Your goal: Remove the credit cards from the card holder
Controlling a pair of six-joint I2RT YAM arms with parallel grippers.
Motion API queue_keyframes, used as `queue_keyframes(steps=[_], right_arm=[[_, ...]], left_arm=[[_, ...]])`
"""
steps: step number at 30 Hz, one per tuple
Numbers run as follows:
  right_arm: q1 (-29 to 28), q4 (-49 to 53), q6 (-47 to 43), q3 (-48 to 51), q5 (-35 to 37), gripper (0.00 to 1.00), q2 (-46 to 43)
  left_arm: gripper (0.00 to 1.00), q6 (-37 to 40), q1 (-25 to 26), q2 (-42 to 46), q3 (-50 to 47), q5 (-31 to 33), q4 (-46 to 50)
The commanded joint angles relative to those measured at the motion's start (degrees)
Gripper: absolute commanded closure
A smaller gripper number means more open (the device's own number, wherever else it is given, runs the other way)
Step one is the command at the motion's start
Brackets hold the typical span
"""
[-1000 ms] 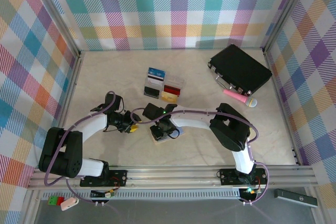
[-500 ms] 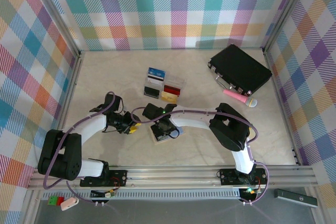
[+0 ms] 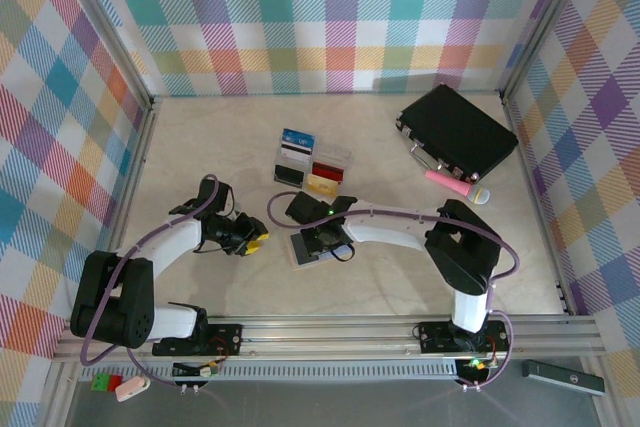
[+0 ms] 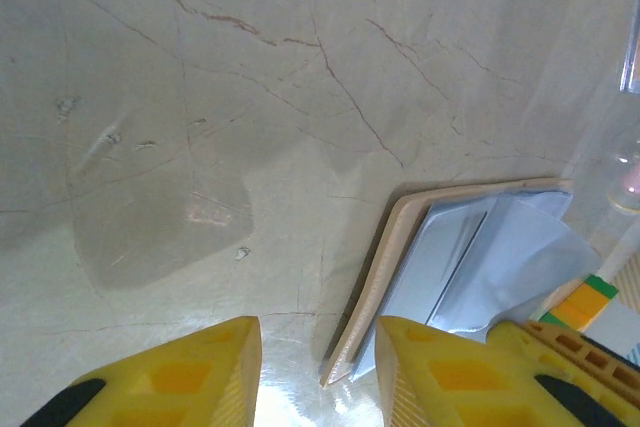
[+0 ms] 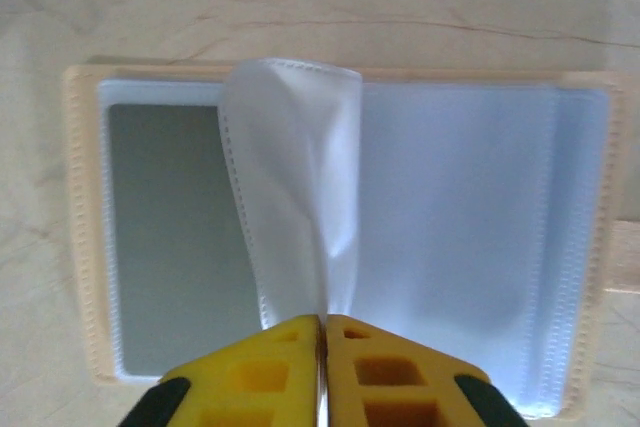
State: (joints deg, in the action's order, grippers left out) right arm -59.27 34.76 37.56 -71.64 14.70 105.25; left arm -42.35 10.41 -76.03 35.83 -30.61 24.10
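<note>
- One table [image 3: 200,147], pale marble, carries most of what I can see.
- One black case [image 3: 458,132] lies closed in the far right corner of the table.
- Two hands. My right hand [image 3: 328,244] [image 5: 322,322] is clenched, its yellow fingers pressed together on a clear plastic sleeve of the card holder and lifting that leaf. My left hand [image 3: 252,239] [image 4: 318,332] is released, fingers apart with bare table between them, just to the left of the holder.
- One card holder [image 3: 302,251] [image 4: 470,267] [image 5: 480,227] lies spread flat midway along the table, nearer the near edge, both panels facing up. A grey rectangle sits in its left pocket; I cannot tell whether that is a card.
- One clear tray [image 3: 334,159] sits mid-table, farther back than the holder.
- One pink microphone [image 3: 455,185] lies just beside the case, on its near side.
- Five small card-like rectangles at the tray: among them one white card with a dark stripe [image 3: 292,154] and one yellow-gold card [image 3: 321,185]. Which compartments they occupy I cannot tell.
</note>
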Motion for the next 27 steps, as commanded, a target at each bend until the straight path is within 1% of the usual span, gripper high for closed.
queue_keyframes(steps=[1,5,9,11,13,16,18,20,23,25,27], right_arm=[[1.12,2.85,5.73,1.69,4.43,0.84,-1.28],[2.89,6.55,10.83,2.91,6.53,0.75,-1.76],[4.2,8.3,15.06,4.72,8.14,0.69,-4.51],[4.43,6.66,14.75,6.1,8.14,0.65,-6.9],[4.42,3.08,12.47,7.55,6.39,0.62,-9.36],[4.98,-4.24,6.41,9.67,0.04,0.59,-12.0],[6.11,-8.58,2.79,10.58,-6.33,0.6,-12.61],[7.5,-12.33,0.13,10.92,-13.71,0.63,-12.11],[9.11,-15.14,-0.26,10.9,-20.46,0.69,-10.39],[10.12,-16.5,0.3,11.12,-23.22,0.74,-9.33],[10.89,-18.36,0.55,11.72,-25.46,0.75,-8.74]], left_arm=[[0.64,0.54,0.3,0.75,1.63,-1.11,2.09],[0.63,0.56,1.56,0.65,2.5,-1.21,2.44],[0.61,0.11,3.19,0.65,3.29,-0.97,2.57],[0.6,-0.44,4.35,0.77,3.66,-0.62,2.46],[0.59,-1.3,5.65,0.84,3.97,-0.35,2.29],[0.59,-2.99,8.07,0.91,4.37,0.46,1.53],[0.59,-4.3,9.94,0.95,4.56,1.43,0.74],[0.61,-5.76,12.09,0.53,4.68,2.41,-0.29],[0.66,-7.33,15.04,-0.93,5.08,3.31,-2.02],[0.69,-7.88,16.54,-1.96,5.44,4.18,-2.65],[0.72,-8.1,17.42,-3.1,5.74,4.52,-3.33]])
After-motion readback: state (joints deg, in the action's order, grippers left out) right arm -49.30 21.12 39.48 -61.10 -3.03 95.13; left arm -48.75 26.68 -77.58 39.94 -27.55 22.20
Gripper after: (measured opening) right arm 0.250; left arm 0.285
